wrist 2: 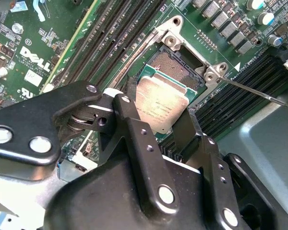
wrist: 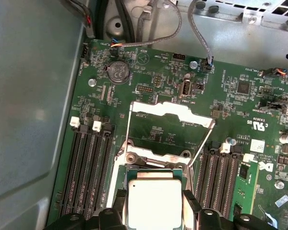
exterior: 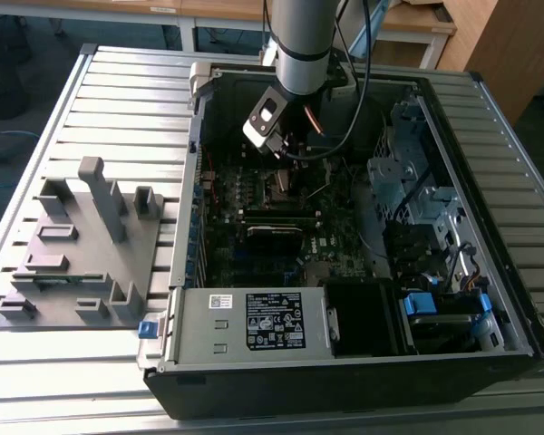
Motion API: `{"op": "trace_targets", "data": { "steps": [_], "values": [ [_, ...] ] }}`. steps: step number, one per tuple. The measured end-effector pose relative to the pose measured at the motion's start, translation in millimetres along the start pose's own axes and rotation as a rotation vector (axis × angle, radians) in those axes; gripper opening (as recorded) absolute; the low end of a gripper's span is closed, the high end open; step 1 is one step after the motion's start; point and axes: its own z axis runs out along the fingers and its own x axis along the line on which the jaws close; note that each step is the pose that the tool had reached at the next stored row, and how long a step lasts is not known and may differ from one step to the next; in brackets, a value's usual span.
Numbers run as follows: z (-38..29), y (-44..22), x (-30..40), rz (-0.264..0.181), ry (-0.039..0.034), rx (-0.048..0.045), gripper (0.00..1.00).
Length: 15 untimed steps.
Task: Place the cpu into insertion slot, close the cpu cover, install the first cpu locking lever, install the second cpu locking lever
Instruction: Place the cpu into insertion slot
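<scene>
Black fingers (wrist 2: pixel 129 124) of the gripper (wrist 2: pixel 159 109) fill the foreground of the second wrist view, pinching the cpu (wrist 2: pixel 161 93), a pale silvery square, by two opposite edges. The cpu sits at a slight slant over the near part of the insertion slot (wrist 2: pixel 177 67), whose dark pin field and silvery rim show beyond it; I cannot tell whether the cpu touches the slot. In the first wrist view the gripper (wrist: pixel 153 213) holds the cpu (wrist: pixel 153 194) the same way, a finger (wrist: pixel 192 211) on either side, just in front of the slot's metal rim (wrist: pixel 156 160). Beyond the rim the cpu cover (wrist: pixel 170 109), a thin metal frame with a large window, stands swung up on its hinge, so the slot lies uncovered. One wire lever (wrist: pixel 127 127) rises beside the cover and a second wire lever (wrist: pixel 202 147) slants up on its other side; neither is latched down. Rows of long black memory slots (wrist: pixel 86 167) flank the slot on the green circuit board (wrist: pixel 259 91), and a coin battery (wrist: pixel 118 72) sits farther back. In the exterior view the arm reaches down into an open computer case (exterior: pixel 344 403) lying on a slatted table (exterior: pixel 127 100), with the gripper (exterior: pixel 286 154) just above the insertion slot (exterior: pixel 283 186). A grey moulded tray (exterior: pixel 72 249) lies on the table towards the exterior view's left.
</scene>
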Motion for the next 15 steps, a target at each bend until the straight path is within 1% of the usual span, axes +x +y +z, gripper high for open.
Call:
{"op": "trace_targets", "data": {
  "steps": [15],
  "values": [
    [0.0, 0.0, 0.0, 0.02, -0.0006, -0.0003, 0.54]
  ]
}}
